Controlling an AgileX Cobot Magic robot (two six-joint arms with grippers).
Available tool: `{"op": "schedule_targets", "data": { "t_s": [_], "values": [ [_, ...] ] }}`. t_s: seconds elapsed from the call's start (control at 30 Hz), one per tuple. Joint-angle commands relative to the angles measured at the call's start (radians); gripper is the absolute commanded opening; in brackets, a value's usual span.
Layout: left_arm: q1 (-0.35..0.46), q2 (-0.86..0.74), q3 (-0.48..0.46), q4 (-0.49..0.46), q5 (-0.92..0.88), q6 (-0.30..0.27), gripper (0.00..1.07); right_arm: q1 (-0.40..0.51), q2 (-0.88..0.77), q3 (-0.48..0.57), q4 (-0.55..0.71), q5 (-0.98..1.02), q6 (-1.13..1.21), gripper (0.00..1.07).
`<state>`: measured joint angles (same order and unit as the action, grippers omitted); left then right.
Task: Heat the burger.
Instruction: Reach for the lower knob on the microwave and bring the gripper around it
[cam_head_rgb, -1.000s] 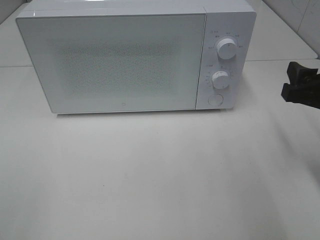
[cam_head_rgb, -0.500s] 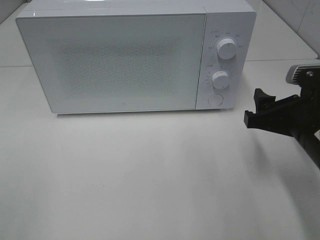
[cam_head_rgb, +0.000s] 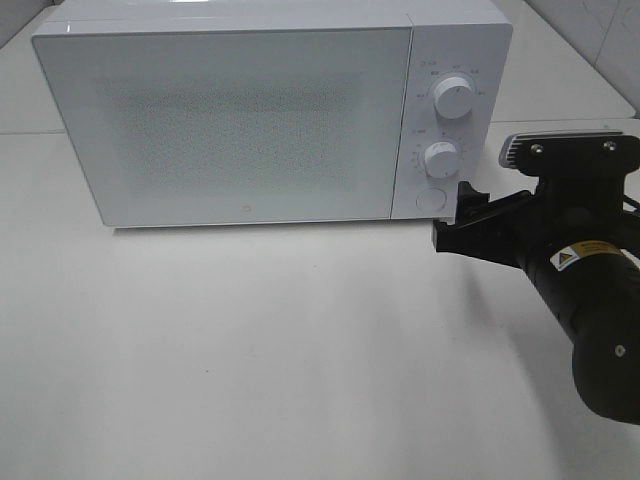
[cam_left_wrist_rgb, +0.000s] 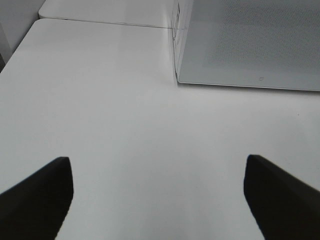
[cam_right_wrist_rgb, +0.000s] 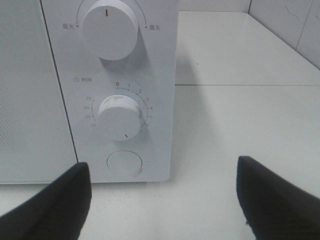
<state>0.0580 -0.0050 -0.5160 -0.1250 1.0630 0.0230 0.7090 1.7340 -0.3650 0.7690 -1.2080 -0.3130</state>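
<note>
Right wrist view: our right gripper (cam_right_wrist_rgb: 160, 164) gapes wide, empty, before the microwave (cam_right_wrist_rgb: 50, 100), facing its round button (cam_right_wrist_rgb: 124, 162); the left gripper (cam_left_wrist_rgb: 156, 159) is spread and empty too. We see no burger; perhaps it sits inside the microwave. We judge it soft and light: grip the bun's sides gently.

Black cylindrical right arm (cam_head_rgb: 600, 340), yellow warning sticker (cam_head_rgb: 572, 258), grey two-screw plate (cam_head_rgb: 570, 150), matte black jaws.
</note>
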Motion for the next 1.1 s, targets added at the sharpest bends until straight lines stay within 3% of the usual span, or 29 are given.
{"op": "schedule_targets", "data": {
  "t_s": [0.03,0.57,1.1],
  "values": [
    [0.0,-0.017,0.001,-0.009,0.006,0.001,0.85,0.003,0.023,-0.051,-0.021,-0.19,-0.027,0.76],
    [0.0,-0.017,0.001,-0.009,0.006,0.001,0.85,-0.004,0.185,-0.214,-0.054,-0.187,-0.032,0.76],
    [0.0,-0.017,0.001,-0.009,0.006,0.001,0.85,-0.094,0.237,-0.314,-0.136,-0.139,-0.03,0.76]
  ]
}}
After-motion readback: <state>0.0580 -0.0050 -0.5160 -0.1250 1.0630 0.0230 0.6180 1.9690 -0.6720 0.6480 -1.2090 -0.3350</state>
